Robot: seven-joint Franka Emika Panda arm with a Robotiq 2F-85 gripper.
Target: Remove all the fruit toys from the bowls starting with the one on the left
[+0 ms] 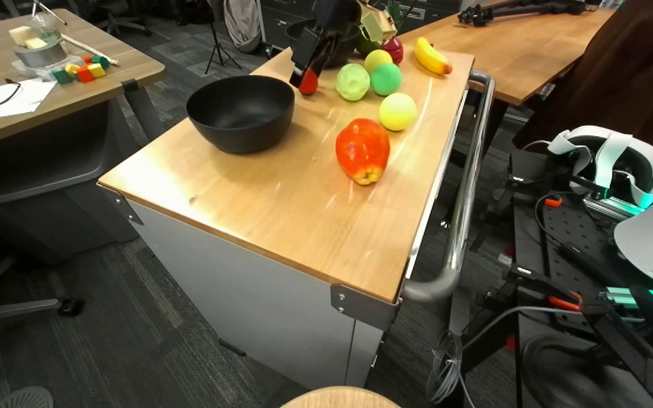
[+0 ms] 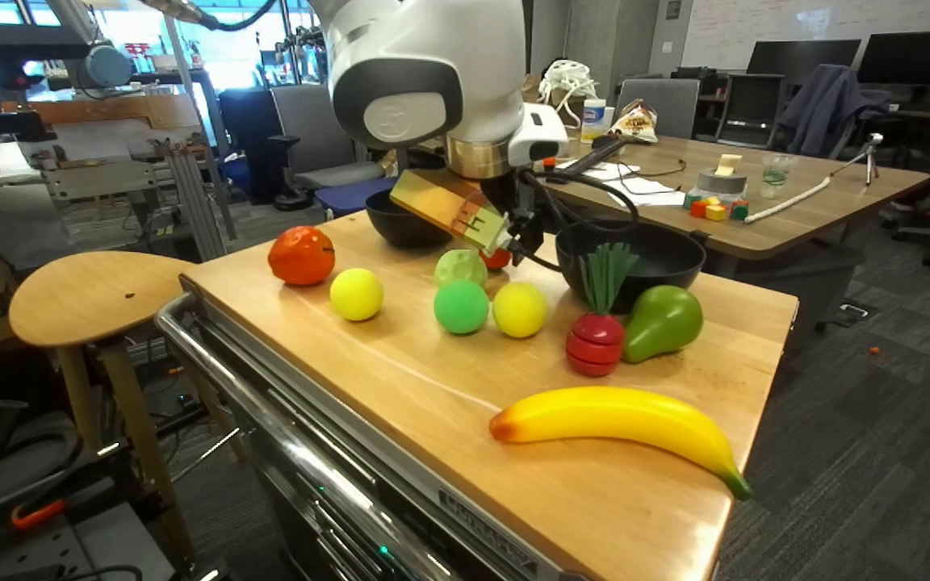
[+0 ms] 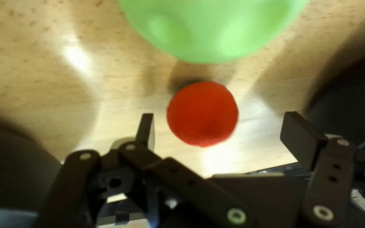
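1. Red fruit: round from above; in an exterior view, between left bowl and right bowl.
2. Gripper: fingers spread either side of the red fruit, clear of it.
3. Banana: in an exterior view, lengthwise left to right, green tip at the right edge.
4. Pale-green ball: just beside the red fruit.
5. Orange fruit: yellow end facing near; bare table onward to the near edge.

In an exterior view, bright windows glare toward eleven o'clock, a grey pillar stands at one, a whiteboard and wooden desk sit at two; a round wooden stool stands at nine, dark carpet spreads at four
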